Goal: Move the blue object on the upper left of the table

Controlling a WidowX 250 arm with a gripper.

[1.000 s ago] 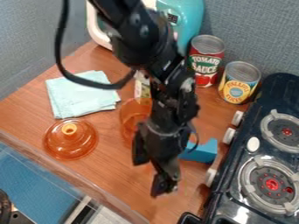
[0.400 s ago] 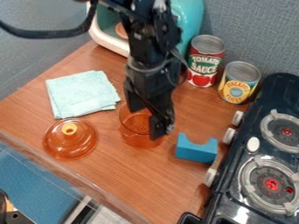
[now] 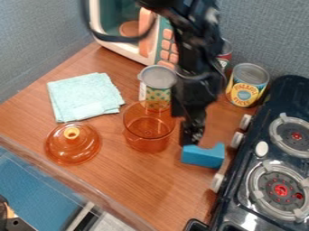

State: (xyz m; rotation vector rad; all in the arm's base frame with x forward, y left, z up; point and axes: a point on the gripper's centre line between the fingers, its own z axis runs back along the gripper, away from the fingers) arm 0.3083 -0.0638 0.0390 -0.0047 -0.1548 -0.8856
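Blue block, just on the near side of the open gripper

Item, nearest: one blue block (image 3: pixel 203 157), on the table (image 3: pixel 142 189) beside the stove (image 3: pixel 281 155), right of the view's centre. Long axis running across the view, its right end slightly nearer the camera.

Item: one black gripper (image 3: pixel 184 129), fingers apart, nothing seen between them. The lower finger hangs at the block's far edge, toward its left end; contact cannot be told. The block thus lies below and a little right of the gripper. The coming move, as judged, turns on this: a small shift nearer and rightward, the grip set across the block's narrow width. Descending here risks a fingertip landing on its top.

Item: one clear orange jar (image 3: pixel 145 140), left of the gripper; little room that way.

Item, farther, upper left: one folded pale blue cloth (image 3: pixel 84 97). Its place suits the task's wording; the gripper's nearness favours the block.
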